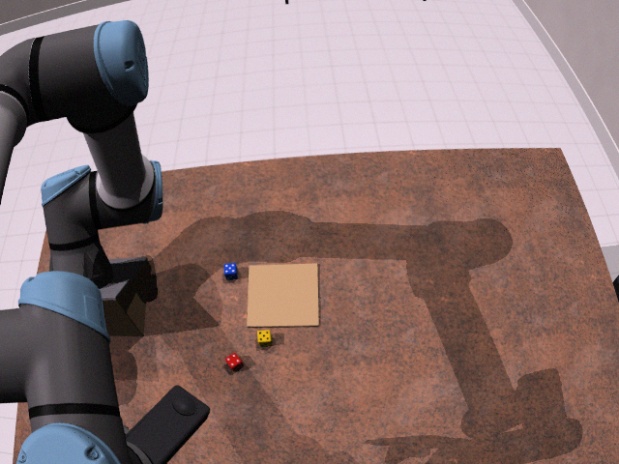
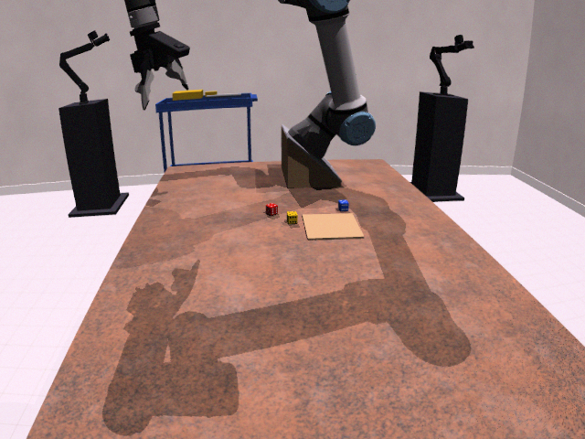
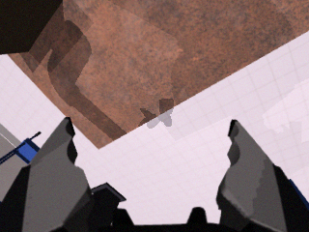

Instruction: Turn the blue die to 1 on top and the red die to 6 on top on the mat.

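Hanging at the upper left of the exterior frame, the tool [image 2: 163, 98] [image 3: 153, 119] stands wide with nothing between its fingers; in the wrist view one finger rises at the lower left and the other at the lower right, a broad gap between them. The wrist view looks down on a corner of the desk [image 1: 450, 189] [image 2: 302, 387] [image 3: 130, 43] and the pale floor [image 1: 349, 79] [image 2: 42, 293] [image 3: 193, 164] past it. In the top view the mat [image 1: 282, 295] [image 2: 332, 226], tan and square, lies near the middle of the frame. The blue die [image 1: 229, 271] [image 2: 343, 205] sits flat just left of the mat's upper left corner, apart from it, five white pips on top. The yellow die [image 1: 263, 337] [image 2: 292, 217] sits just below the mat's lower edge, off it, with five dark pips on top. The red die [image 1: 233, 362] [image 2: 271, 208] rests lower and farther left, turned at an angle, four pips on top, also off the mat. At the upper left of the exterior frame, a blue cart [image 2: 205, 104] behind the desk carries a yellow thing [image 2: 187, 94]; a black pedestal [image 2: 90, 155] [image 2: 439, 144] stands on either side.
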Available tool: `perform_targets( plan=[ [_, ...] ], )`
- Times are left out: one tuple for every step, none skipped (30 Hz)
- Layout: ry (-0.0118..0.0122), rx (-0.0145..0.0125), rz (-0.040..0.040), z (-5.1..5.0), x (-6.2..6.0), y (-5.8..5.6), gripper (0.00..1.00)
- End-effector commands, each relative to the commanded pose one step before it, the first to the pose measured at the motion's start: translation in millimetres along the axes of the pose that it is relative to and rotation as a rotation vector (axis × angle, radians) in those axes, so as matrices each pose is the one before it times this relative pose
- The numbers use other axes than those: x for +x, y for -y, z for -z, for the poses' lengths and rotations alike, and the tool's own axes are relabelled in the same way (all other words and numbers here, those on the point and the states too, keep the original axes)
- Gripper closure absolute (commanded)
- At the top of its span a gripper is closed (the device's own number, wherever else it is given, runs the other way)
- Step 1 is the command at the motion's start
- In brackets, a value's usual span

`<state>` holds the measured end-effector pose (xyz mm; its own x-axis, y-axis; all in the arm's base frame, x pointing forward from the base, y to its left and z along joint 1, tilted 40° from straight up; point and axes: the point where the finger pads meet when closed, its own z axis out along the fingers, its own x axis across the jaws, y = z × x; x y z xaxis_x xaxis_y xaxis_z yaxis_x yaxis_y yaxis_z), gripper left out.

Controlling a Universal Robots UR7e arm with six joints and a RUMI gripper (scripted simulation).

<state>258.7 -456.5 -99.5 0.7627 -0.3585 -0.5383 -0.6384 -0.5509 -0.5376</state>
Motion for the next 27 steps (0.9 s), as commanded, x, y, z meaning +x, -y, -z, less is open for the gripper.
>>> perform_targets(
  plan=[
    [-0.00142,-0.00084,-0.00014,0.74,-0.06,-0.15,0.00],
    [0.00000,0.00000,0.00000,0.00,0.00,0.00,0.00],
    [0.00000,0.00000,0.00000,0.00,0.00,0.00,0.00],
    [0.00000,0.00000,0.00000,0.00,0.00,0.00,0.00],
    [0.00000,0.00000,0.00000,0.00,0.00,0.00,0.00],
    [0.00000,0.00000,0.00000,0.00,0.00,0.00,0.00],
    [0.00000,0.00000,0.00000,0.00,0.00,0.00,0.00],
    [0.00000,0.00000,0.00000,0.00,0.00,0.00,0.00],
    [0.00000,0.00000,0.00000,0.00,0.00,0.00,0.00],
    [0.00000,0.00000,0.00000,0.00,0.00,0.00,0.00],
    [0.00000,0.00000,0.00000,0.00,0.00,0.00,0.00],
    [0.00000,0.00000,0.00000,0.00,0.00,0.00,0.00],
    [0.00000,0.00000,0.00000,0.00,0.00,0.00,0.00],
    [0.00000,0.00000,0.00000,0.00,0.00,0.00,0.00],
    [0.00000,0.00000,0.00000,0.00,0.00,0.00,0.00],
    [0.00000,0.00000,0.00000,0.00,0.00,0.00,0.00],
    [0.00000,0.00000,0.00000,0.00,0.00,0.00,0.00],
    [-0.00001,0.00000,0.00002,0.00,0.00,0.01,0.00],
    [-0.00005,-0.00002,0.00016,-0.03,-0.01,0.07,0.00],
    [-0.00014,-0.00006,0.00042,-0.07,-0.03,0.18,0.00],
    [-0.00026,-0.00011,0.00080,-0.14,-0.05,0.34,0.00],
    [-0.00041,-0.00017,0.00127,-0.22,-0.08,0.54,0.00],
    [-0.00059,-0.00025,0.00183,-0.31,-0.12,0.78,0.00],
    [-0.00079,-0.00034,0.00247,-0.42,-0.17,1.06,0.00],
    [-0.00102,-0.00044,0.00318,-0.55,-0.21,1.36,0.00],
    [-0.00126,-0.00055,0.00394,-0.69,-0.26,1.69,0.00],
    [-0.00152,-0.00066,0.00475,-0.84,-0.32,2.03,0.00]
  ],
)
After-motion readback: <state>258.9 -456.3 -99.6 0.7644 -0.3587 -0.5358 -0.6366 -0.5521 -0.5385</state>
